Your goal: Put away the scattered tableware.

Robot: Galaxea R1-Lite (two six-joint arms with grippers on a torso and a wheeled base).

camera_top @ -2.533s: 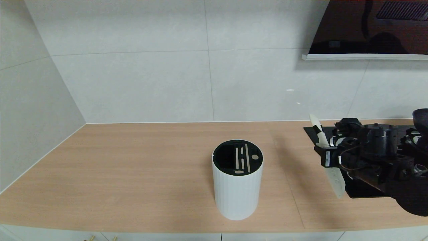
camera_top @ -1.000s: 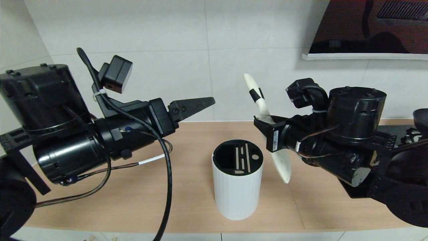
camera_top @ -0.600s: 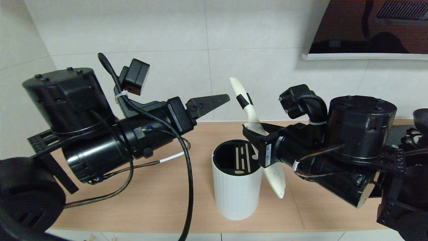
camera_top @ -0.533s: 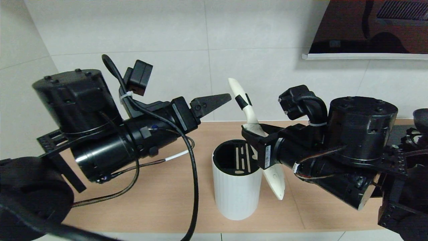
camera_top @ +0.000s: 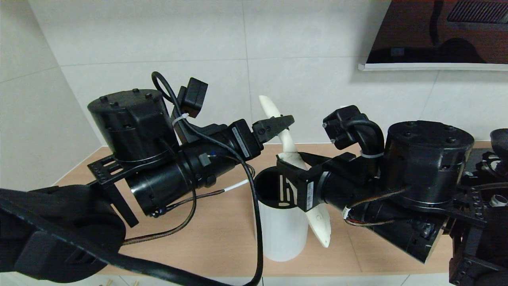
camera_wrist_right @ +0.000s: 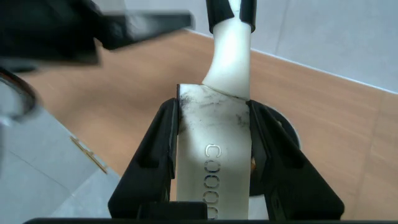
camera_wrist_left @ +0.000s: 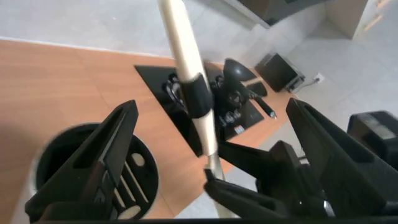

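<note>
A white knife (camera_top: 286,145), handle up with a black band and blade down, is held in my right gripper (camera_top: 295,171), shut on it just below the handle. Its blade (camera_top: 320,226) hangs beside the right side of the white knife holder (camera_top: 279,234), whose black slotted top (camera_top: 283,188) is partly hidden. My left gripper (camera_top: 278,126) is open at the handle's banded part. In the left wrist view the handle (camera_wrist_left: 186,68) stands between the spread fingers (camera_wrist_left: 118,137), touching neither. The right wrist view shows the knife (camera_wrist_right: 217,124) clamped between the pads (camera_wrist_right: 165,143).
The holder stands on a wooden counter (camera_top: 222,234) near its front edge. A black cooktop (camera_wrist_left: 158,78) with a pan lies to the right. A range hood (camera_top: 436,35) hangs at the upper right. Tiled walls close the back and left.
My right gripper has carried the knife up and left from the cooktop to the holder. My left arm came in from the left and brought its open fingers around the handle.
</note>
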